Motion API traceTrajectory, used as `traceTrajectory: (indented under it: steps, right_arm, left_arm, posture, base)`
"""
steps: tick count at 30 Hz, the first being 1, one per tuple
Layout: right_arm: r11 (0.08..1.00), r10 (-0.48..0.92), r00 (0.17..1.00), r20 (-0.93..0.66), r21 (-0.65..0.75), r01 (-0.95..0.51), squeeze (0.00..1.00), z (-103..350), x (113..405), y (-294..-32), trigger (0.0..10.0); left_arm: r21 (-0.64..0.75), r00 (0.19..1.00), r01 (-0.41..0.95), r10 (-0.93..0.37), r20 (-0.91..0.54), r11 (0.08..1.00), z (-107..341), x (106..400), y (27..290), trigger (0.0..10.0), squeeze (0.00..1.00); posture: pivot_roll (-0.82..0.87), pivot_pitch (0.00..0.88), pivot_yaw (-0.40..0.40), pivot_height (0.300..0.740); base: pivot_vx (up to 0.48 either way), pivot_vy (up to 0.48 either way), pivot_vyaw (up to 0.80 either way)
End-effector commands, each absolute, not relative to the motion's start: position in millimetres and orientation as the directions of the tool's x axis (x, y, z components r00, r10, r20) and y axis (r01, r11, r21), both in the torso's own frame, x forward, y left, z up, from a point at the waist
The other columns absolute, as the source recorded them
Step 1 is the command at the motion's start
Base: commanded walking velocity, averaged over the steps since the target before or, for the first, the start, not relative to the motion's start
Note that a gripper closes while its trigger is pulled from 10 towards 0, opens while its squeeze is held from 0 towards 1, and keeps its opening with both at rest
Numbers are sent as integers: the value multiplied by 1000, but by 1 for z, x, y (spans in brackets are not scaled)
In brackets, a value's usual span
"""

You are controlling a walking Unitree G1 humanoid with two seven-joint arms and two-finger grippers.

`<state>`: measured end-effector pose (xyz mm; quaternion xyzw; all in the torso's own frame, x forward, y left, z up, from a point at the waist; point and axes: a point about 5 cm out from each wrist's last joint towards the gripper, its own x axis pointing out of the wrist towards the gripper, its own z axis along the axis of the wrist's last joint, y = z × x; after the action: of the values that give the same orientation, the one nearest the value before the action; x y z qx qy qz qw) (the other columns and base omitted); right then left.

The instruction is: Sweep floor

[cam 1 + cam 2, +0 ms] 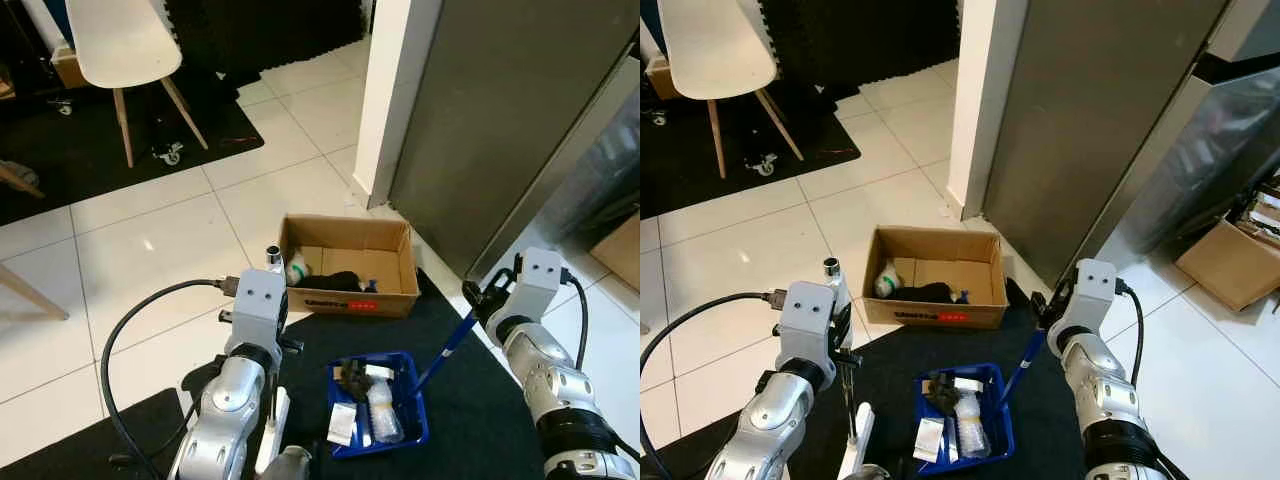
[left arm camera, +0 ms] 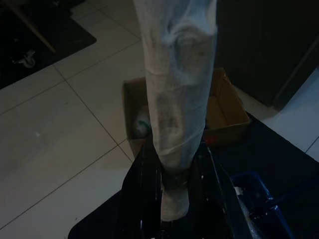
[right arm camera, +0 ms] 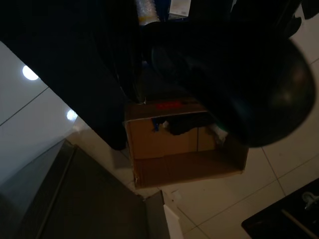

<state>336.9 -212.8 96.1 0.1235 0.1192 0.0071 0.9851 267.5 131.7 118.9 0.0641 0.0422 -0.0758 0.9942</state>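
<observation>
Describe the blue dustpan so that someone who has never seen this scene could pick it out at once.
On the black mat in front of the open cardboard box, between the robot's two arms, lies the blue dustpan. It alone is bright blue, and it holds a clear bottle and scraps.

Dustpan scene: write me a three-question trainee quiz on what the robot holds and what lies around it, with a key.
1. True or false: the blue dustpan is empty.
2. Multiple choice: the cardboard box lies
A. on a chair
B. on the floor beyond the dustpan
C. inside the dustpan
3. Fill in: the right gripper grips the dustpan's blue ____, while the left gripper is shut on a white handle.

Key:
1. False; it holds a bottle, packets and dark debris.
2. B
3. handle
</observation>
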Motion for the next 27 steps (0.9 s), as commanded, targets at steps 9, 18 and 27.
traceTrajectory:
  steps: [9,18,27]
  right_arm:
    - [993,70,941,-332,114,-33,0,78,335,-212,10000]
    - [995,54,933,-356,96,-21,0,76,338,-215,10000]
    - [995,27,934,-357,99,9,0,78,339,-223,0]
  left_arm:
    - [111,985,165,-157,-76,980,121,268,129,10000,0]
    - [111,985,163,-156,-74,980,121,268,129,10000,0]
    - [108,985,164,-157,-73,980,121,268,128,10000,0]
  posture:
    - [164,181,-17,740]
    - [168,178,-19,740]
    - [165,172,-22,740]
  base:
    - [0,0,0]
    - [0,0,0]
    - [0,0,0]
